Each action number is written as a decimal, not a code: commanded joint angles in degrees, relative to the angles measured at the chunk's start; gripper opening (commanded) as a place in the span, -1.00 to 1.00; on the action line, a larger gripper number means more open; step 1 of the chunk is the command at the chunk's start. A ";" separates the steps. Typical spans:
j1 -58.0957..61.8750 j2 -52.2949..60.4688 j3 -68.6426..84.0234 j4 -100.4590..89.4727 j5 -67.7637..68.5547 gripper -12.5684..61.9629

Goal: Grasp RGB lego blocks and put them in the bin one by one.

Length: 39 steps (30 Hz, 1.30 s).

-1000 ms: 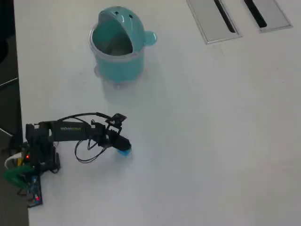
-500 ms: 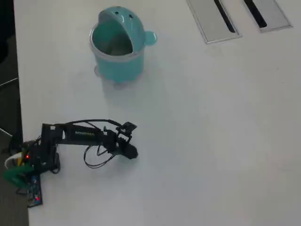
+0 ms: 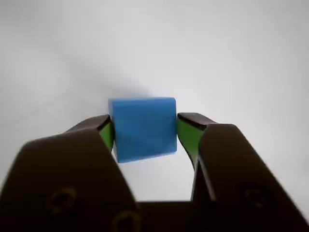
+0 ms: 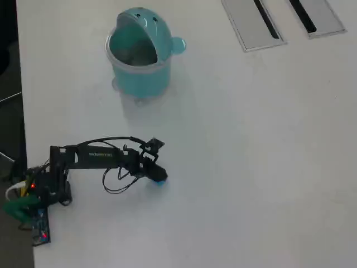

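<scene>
A: Gripping noted. In the wrist view the end effector (image 3: pixel 145 133) has its green-padded jaws pressed against opposite side faces of the blue cube (image 3: pixel 143 128), one to each side. Jaws are spread only as wide as the cube, nothing else between them.

B: Is it lifted, or on the worktop (image 4: pixel 251 167)?

A: Can't tell. The wrist view shows pale surface beyond the cube, but contact underneath is hidden. Overhead, the blue cube (image 4: pixel 159 181) peeks out at the tip of the end effector (image 4: pixel 157 177), which sits well below the bin (image 4: pixel 139 56) in that view and slightly to its right.

B: Why the flat side-on pinch?

A: My judgement: square faces give the pads full bearing, so the cube shouldn't twist on the carry.

B: And the bin?

A: Stands upright toward the top of the overhead view, domed lid tipped back, mouth open toward the arm, which likely suits a drop from above. Red and yellow-green cubes: none visible on the worktop; inside of the bin too dim to tell.
</scene>
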 commanded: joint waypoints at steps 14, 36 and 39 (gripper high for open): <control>-19.07 18.63 -4.22 5.01 13.97 -0.21; -54.14 14.68 -36.12 -10.46 40.87 -0.64; -55.72 8.88 -43.77 -11.51 41.04 -0.64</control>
